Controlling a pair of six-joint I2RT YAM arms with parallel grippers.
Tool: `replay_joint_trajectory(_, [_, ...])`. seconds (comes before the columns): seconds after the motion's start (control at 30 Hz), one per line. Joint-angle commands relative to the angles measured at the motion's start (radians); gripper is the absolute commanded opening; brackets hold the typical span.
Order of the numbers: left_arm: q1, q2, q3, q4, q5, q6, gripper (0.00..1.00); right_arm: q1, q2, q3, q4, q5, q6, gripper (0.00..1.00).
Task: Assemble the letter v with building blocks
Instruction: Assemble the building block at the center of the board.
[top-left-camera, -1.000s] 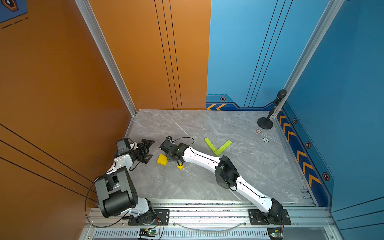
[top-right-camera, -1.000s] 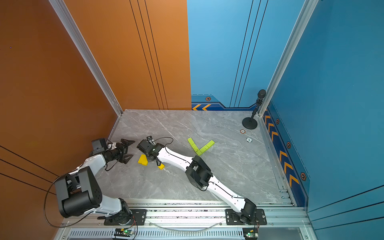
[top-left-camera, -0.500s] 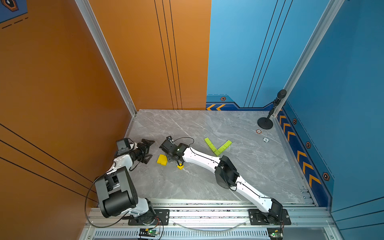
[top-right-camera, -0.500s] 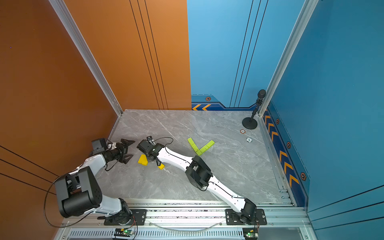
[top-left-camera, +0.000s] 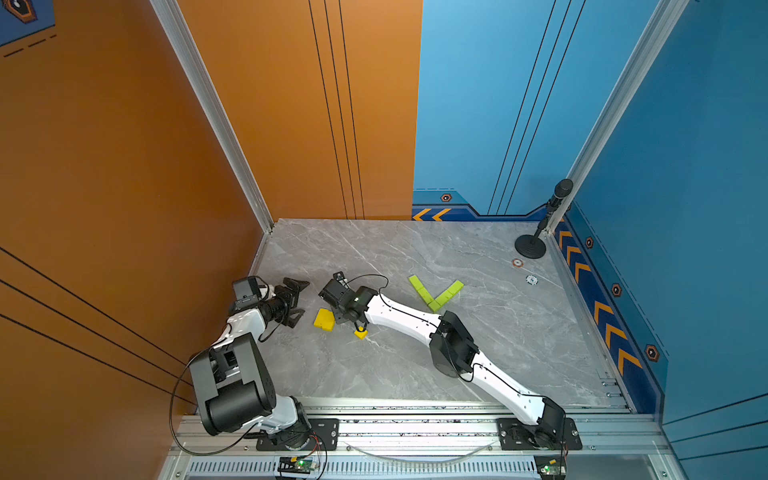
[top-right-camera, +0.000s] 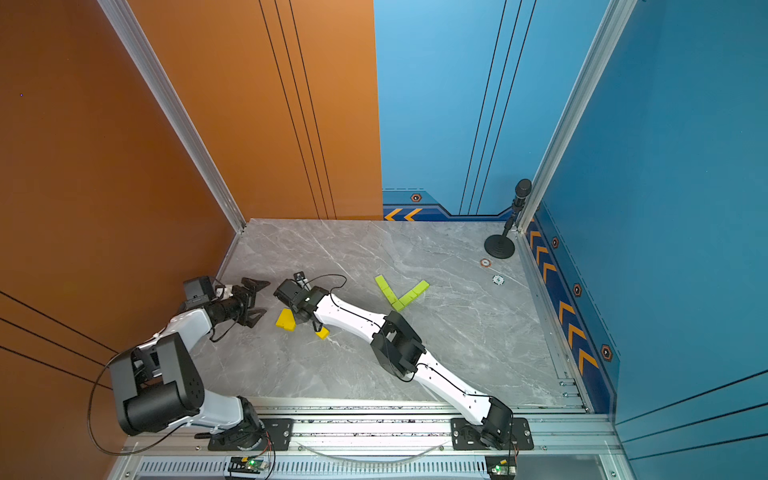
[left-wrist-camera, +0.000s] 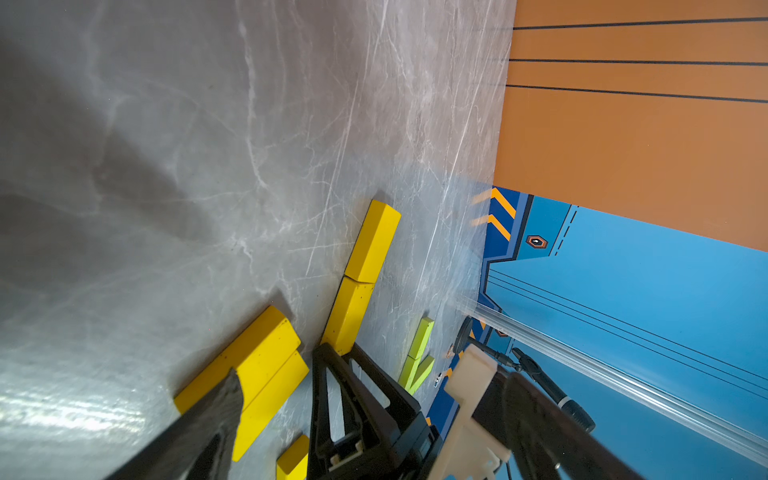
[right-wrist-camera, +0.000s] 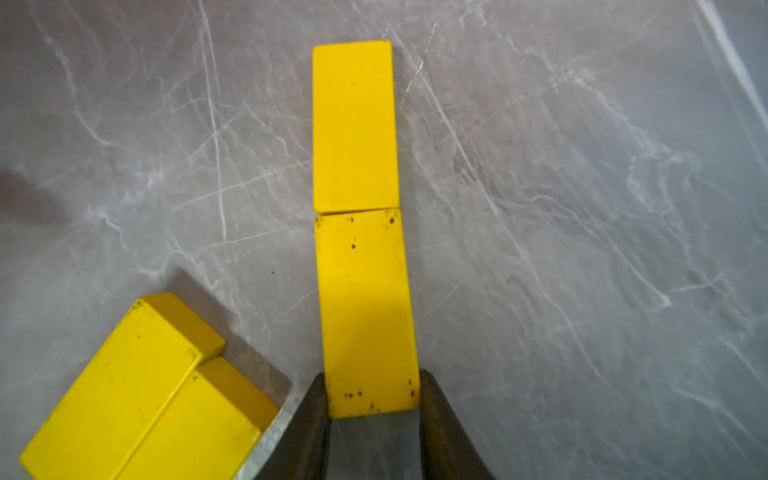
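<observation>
Yellow brick (right-wrist-camera: 368, 307) lies flat on the table (right-wrist-camera: 582, 208), near end clamped by the right gripper (right-wrist-camera: 374, 397), far end butting a second yellow brick (right-wrist-camera: 353, 124); the left gripper (top-left-camera: 301, 303) stands wide open.

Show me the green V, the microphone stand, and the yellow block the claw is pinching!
green V (top-left-camera: 434, 305): in a top view, on its bottom corner.
microphone stand (top-left-camera: 530, 247): in a top view, on its round base.
yellow block (right-wrist-camera: 368, 311): right wrist view, middle of its top face.

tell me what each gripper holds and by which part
Right gripper: yellow brick, fingers on both long sides at one end. Left gripper: nothing, open.
</observation>
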Motion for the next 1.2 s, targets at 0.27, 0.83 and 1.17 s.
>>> replay_joint_trajectory(0.27, [0.012, -0.006, 0.002, -0.001, 0.024, -0.005, 0.98, 0.000, 0.051, 0.022, -0.006, 0.007, 0.020, 0.38])
replay_joint_trajectory(0.83, [0.012, -0.008, 0.002, -0.001, 0.024, -0.004, 0.98, -0.004, 0.067, 0.043, -0.008, 0.012, 0.030, 0.36])
replay_joint_trajectory(1.17, [0.014, -0.008, 0.002, -0.001, 0.024, -0.005, 0.98, -0.002, 0.071, 0.052, -0.021, 0.017, 0.032, 0.37])
